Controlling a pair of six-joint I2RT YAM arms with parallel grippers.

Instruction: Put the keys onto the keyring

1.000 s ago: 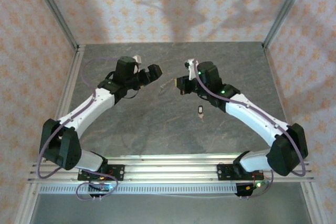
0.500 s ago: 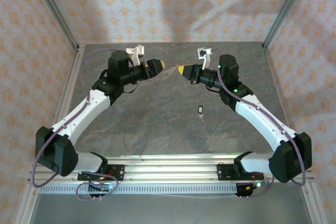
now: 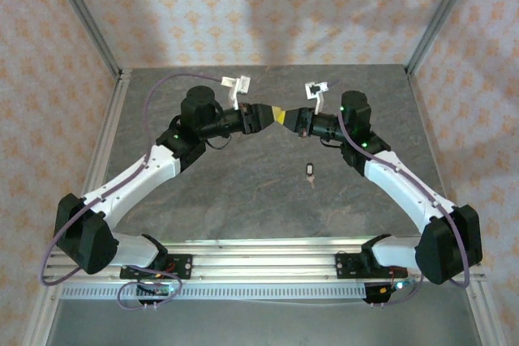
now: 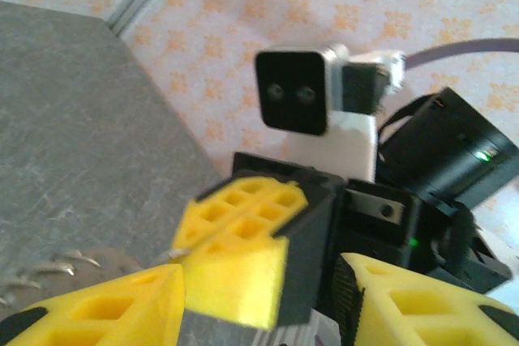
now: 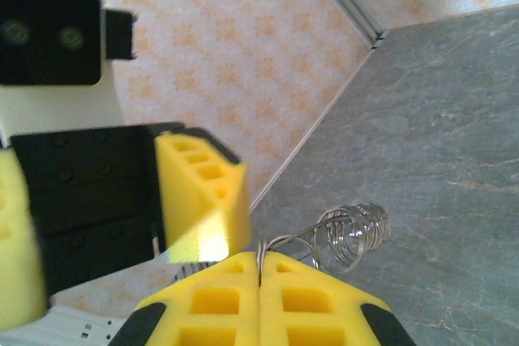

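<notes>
So here's where things stand. The right gripper (image 5: 259, 275) is clamped fully shut, and the keyring (image 5: 350, 237) is pinched right in the seam between its yellow pads. A thin wire sticks up out of the tips and a silvery coiled bit hangs off just past them, up in the air and clear of the table (image 3: 243, 192).

The left gripper (image 4: 261, 285) is nose to nose with it. Its fingers are roughly halfway apart and sit on either side of the right gripper's tips. From the right wrist view, one left finger is just beside the wire and the other is well off to the side. It doesn't look like it has hold of anything, though I can't tell if it's brushing the ring.

The key (image 3: 311, 171) is the catch — it's lying flat on the table on its own, below the right gripper, a bit toward the arm bases and well apart from both sets of fingers.

So progress-wise I'd call it early. The ring is picked up and held out, maybe for a regrip or a handover. The key isn't grabbed yet, and it isn't threaded on either. That threading looks like the fiddly part, given how tiny the key is next to those pads.
</notes>
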